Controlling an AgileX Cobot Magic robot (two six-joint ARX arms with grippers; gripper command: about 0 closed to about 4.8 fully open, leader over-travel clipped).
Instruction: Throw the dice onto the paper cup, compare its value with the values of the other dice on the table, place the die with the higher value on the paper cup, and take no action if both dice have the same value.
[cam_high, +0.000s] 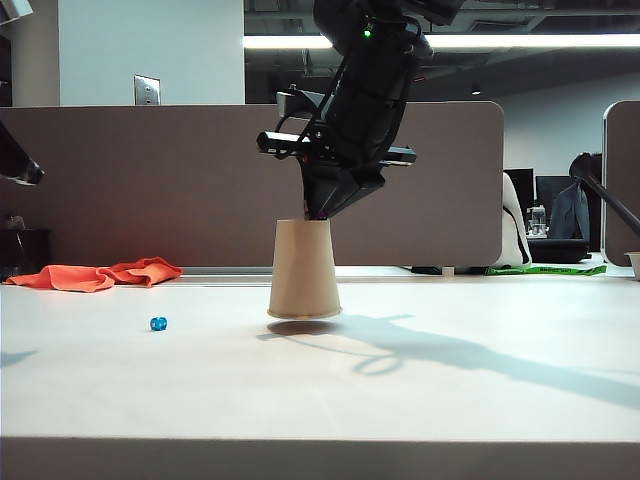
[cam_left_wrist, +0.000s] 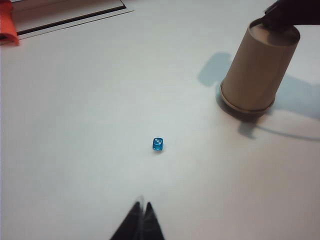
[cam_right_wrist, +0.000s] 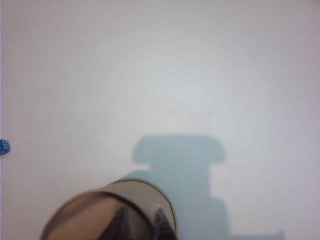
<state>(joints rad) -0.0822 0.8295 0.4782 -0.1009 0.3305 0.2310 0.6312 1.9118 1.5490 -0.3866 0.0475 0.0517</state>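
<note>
The tan paper cup (cam_high: 304, 270) (cam_left_wrist: 257, 70) (cam_right_wrist: 95, 212) is held upside down just above the table's middle, wide rim down. My right gripper (cam_high: 318, 212) (cam_right_wrist: 140, 214) holds it by its upturned base. Its fingers are a little apart, and a bit of the dark purple dice shows between them. The dark purple dice is held against the cup's base. The bright blue die (cam_high: 158, 323) (cam_left_wrist: 158, 144) (cam_right_wrist: 4, 147) lies alone on the table, left of the cup in the exterior view. My left gripper (cam_left_wrist: 141, 204) is shut and empty, held above the table short of the blue die.
An orange cloth (cam_high: 95, 275) (cam_left_wrist: 7, 22) lies at the table's back left, by the brown partition (cam_high: 150, 180). Part of the left arm (cam_high: 18, 165) shows at the exterior view's left edge. The table's front edge (cam_high: 320, 440) runs near the bottom.
</note>
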